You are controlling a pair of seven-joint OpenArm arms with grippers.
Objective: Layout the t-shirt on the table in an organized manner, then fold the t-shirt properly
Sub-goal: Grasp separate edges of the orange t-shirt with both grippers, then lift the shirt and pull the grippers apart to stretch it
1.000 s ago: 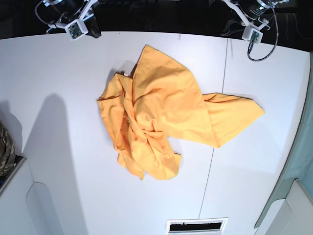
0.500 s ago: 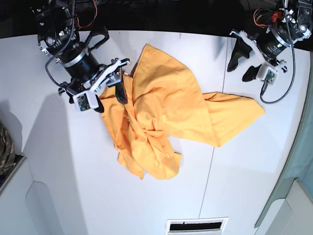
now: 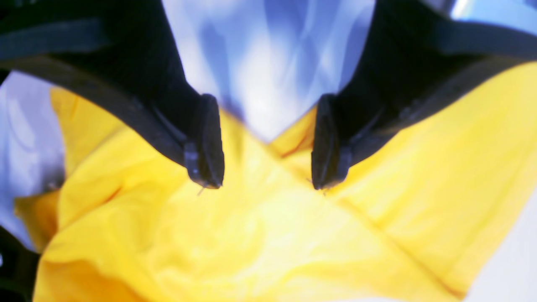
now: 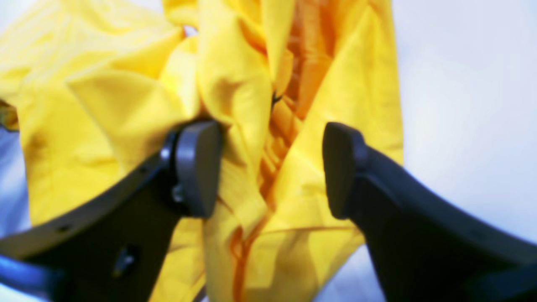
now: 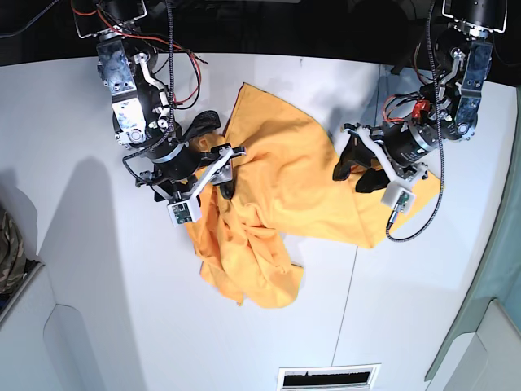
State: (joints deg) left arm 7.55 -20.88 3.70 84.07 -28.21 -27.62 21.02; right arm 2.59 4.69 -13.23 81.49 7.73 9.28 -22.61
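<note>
The orange-yellow t-shirt (image 5: 277, 163) lies crumpled in the middle of the white table (image 5: 81, 285). My right gripper (image 5: 216, 153) is down on the shirt's bunched left edge. In the right wrist view the right gripper (image 4: 268, 167) is open, with a ridge of folds (image 4: 247, 138) between its fingers. My left gripper (image 5: 358, 173) is in the air above the shirt's right part, near the sleeve-like flap. In the left wrist view the left gripper (image 3: 265, 185) is open over a flat layer of cloth (image 3: 268, 235), gripping nothing. No lettering shows.
A camouflage cloth (image 5: 6, 244) lies at the left edge beside a grey ledge (image 5: 32, 326). A dark seam (image 5: 350, 285) crosses the table right of centre. A vent slot (image 5: 326, 376) sits at the near edge. Cables hang from both arms.
Both arms came down from the table's far edge over the shirt, and both grippers went from shut to open. The shirt's left side has bunched and shifted slightly.
</note>
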